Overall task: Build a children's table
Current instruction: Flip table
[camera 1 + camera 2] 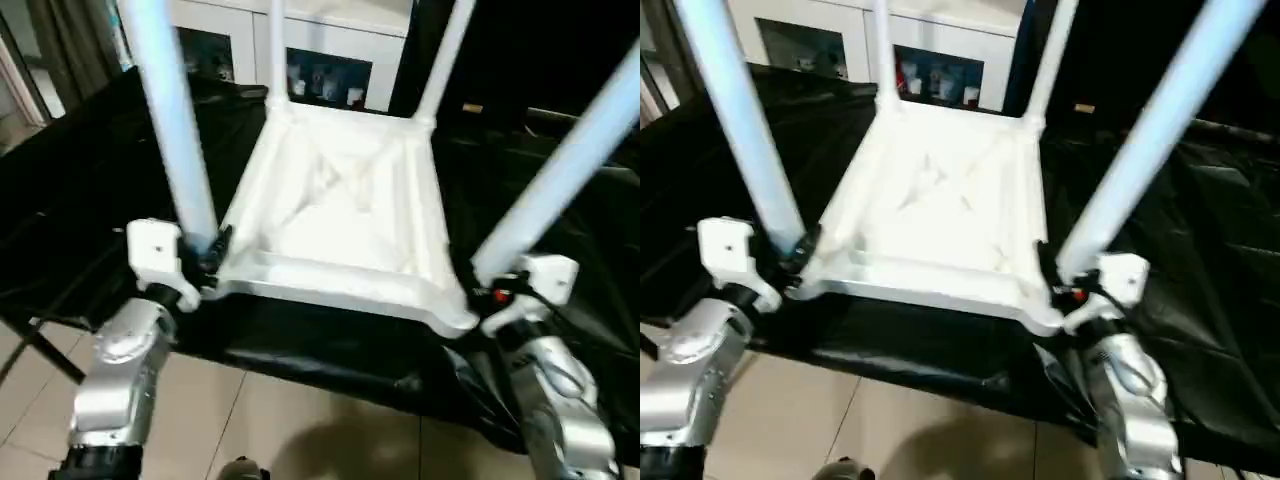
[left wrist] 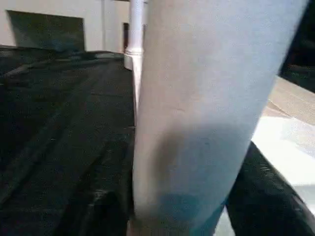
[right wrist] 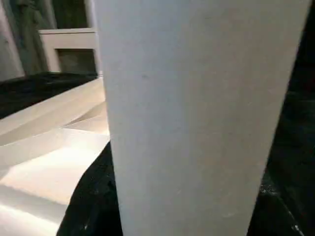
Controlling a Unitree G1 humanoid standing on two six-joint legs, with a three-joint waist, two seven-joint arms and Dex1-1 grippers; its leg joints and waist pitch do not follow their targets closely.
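The children's table lies upside down on a black cloth, its ribbed white underside [image 1: 340,200] facing up. All of its tubular legs stand in the corner sockets. At the base of the near left leg [image 1: 175,110] my left gripper [image 1: 205,255] is shut on it, and a black finger [image 2: 266,196] presses against that leg [image 2: 206,98] in the left wrist view. At the foot of the near right leg [image 1: 570,160] my right gripper [image 1: 490,285] is shut on it too, with a finger [image 3: 93,196] hugging the leg [image 3: 197,98]. The two far legs [image 1: 275,50] [image 1: 445,55] rise at the back corners.
The black cloth [image 1: 90,170] covers the work surface, and its front edge drops off just before my forearms. A white cabinet with glass doors [image 1: 330,50] stands behind the table. Beige floor tiles [image 1: 270,430] show below the edge.
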